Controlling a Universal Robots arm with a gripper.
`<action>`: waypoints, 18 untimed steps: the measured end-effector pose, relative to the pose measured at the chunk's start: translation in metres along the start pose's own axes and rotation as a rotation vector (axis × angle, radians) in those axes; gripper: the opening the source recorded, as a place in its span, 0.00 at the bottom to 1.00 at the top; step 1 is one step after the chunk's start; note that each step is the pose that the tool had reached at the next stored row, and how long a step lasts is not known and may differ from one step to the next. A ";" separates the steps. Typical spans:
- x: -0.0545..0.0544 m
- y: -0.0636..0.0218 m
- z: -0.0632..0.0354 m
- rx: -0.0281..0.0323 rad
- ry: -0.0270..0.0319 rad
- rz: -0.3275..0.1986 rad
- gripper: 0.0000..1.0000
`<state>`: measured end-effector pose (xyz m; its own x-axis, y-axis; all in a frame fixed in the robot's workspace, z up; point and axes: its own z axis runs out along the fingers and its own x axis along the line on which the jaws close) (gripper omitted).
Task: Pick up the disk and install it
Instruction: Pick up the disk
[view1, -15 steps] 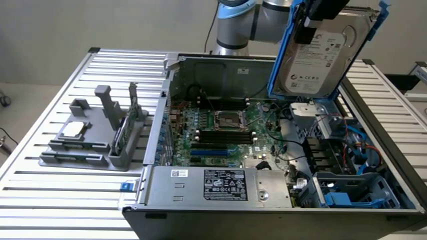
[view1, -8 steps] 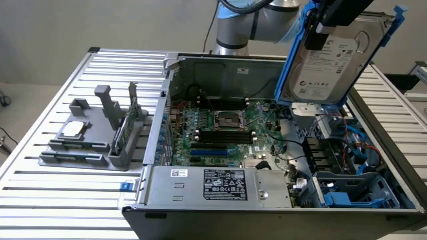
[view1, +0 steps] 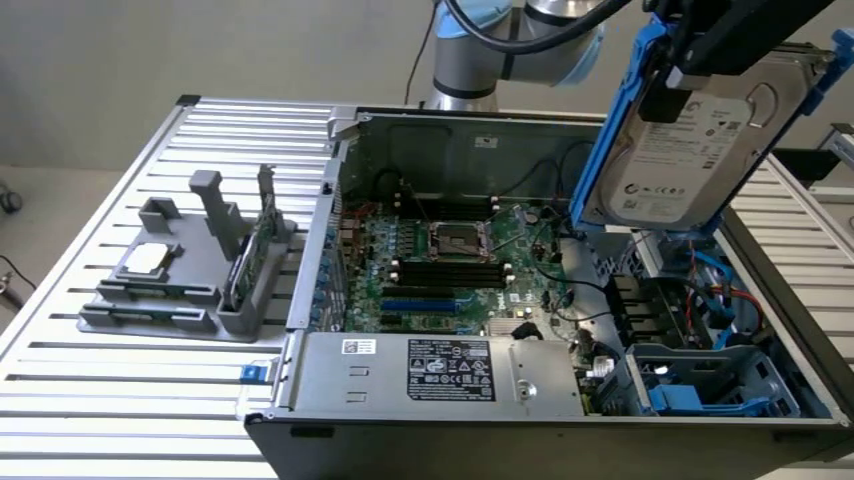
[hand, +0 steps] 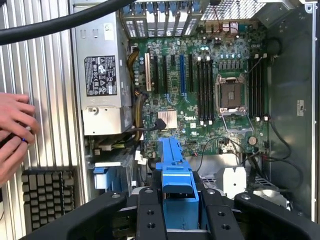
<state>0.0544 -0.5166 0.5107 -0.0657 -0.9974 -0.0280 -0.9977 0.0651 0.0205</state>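
The disk, a silver-grey hard drive with a white label in a blue plastic carrier, hangs upright in the air above the open computer case, at the exterior view's right. My gripper is shut on its upper edge. In the wrist view the black fingers clamp the blue carrier of the disk from both sides, and my gripper looks down onto the motherboard. Below the disk lies the drive bay, with blue plastic parts in it.
A grey power supply fills the case's near corner. On the slatted table, at the exterior view's left, a grey fixture holds a small silver chip and a thin green card. A person's hand rests above a keyboard.
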 end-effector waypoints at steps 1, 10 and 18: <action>0.003 -0.0020 0.0000 0.0000 -0.0002 0.000 0.33; 0.022 -0.0243 0.0002 -0.0001 -0.0003 0.000 0.33; 0.037 -0.0386 0.0019 0.0002 -0.0004 0.000 0.33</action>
<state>0.0905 -0.5556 0.5070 -0.0653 -0.9975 -0.0284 -0.9977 0.0647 0.0204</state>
